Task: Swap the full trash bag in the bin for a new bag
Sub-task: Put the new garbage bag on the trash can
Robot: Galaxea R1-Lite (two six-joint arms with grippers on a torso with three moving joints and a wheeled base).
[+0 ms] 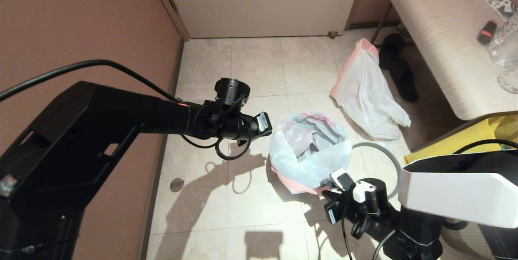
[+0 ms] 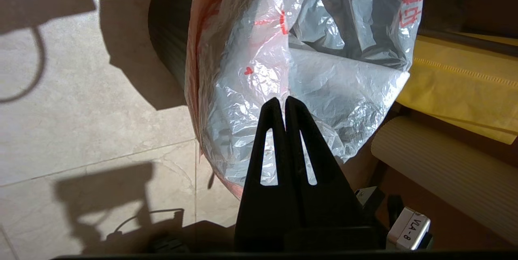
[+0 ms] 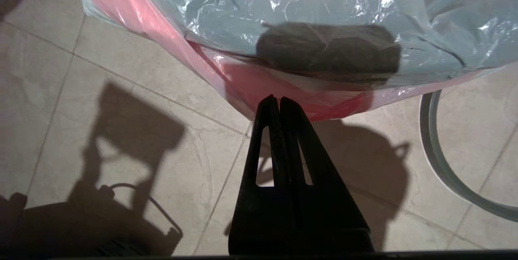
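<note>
Head view: left gripper (image 1: 270, 124) closed, empty, level with the bin (image 1: 283, 171), new bag (image 1: 309, 151) draped over it just ahead; full trash bag (image 1: 366, 94) slumped farther off.

Left wrist view: closed fingertips (image 2: 279, 108) in front of the film, not pinching it. Thin, soft, slippery film; take at the folded rim.

Right wrist view: right gripper (image 3: 279, 100) closed beside the pink hem; grey hoop (image 3: 435, 151) off to one side.

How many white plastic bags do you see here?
2: the new bag lines the bin; the full trash bag lies on the floor beyond it. None other shows.
</note>
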